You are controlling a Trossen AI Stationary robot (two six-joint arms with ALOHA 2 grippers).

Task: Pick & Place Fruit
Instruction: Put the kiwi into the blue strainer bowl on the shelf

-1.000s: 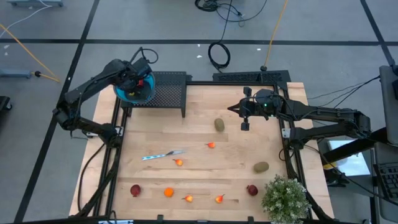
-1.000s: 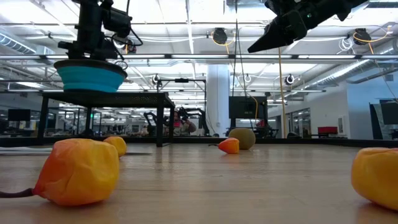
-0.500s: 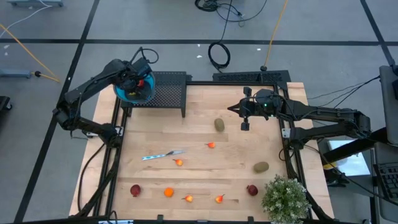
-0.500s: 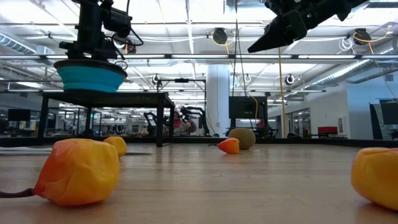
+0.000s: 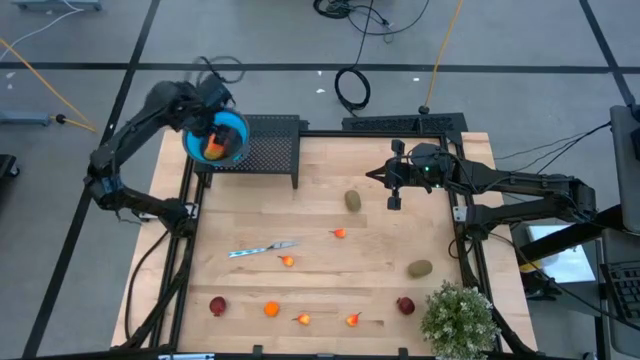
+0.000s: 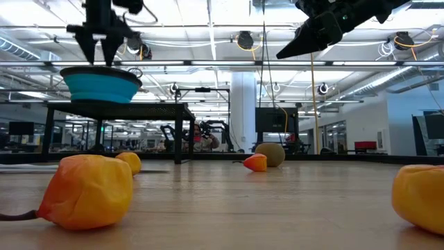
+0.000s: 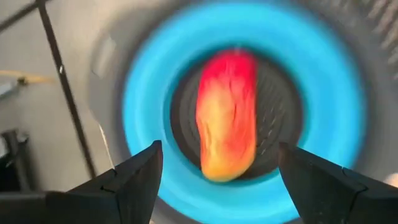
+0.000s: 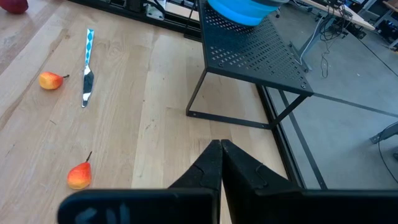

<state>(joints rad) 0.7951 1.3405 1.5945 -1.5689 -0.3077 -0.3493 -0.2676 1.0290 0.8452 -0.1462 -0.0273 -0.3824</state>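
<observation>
My left gripper (image 7: 217,165) hangs above the blue bowl (image 5: 228,135) on the black mesh stand (image 5: 270,148), fingers spread wide and holding nothing. An orange-red fruit (image 7: 227,115) lies inside the bowl. My right gripper (image 8: 221,163) waits over the table's (image 5: 320,200) far right part, fingers pressed together and empty. Two kiwis (image 5: 353,200), two dark red fruits (image 5: 217,305) and five small orange fruits (image 5: 271,309) lie scattered on the table, near a knife (image 5: 262,248).

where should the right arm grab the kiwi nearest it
Across the short middle of the kiwi, coming straight down. It lies on its side on bare table, long axis running roughly away from the front edge, nothing crowding it. The right gripper would need to open first.
</observation>
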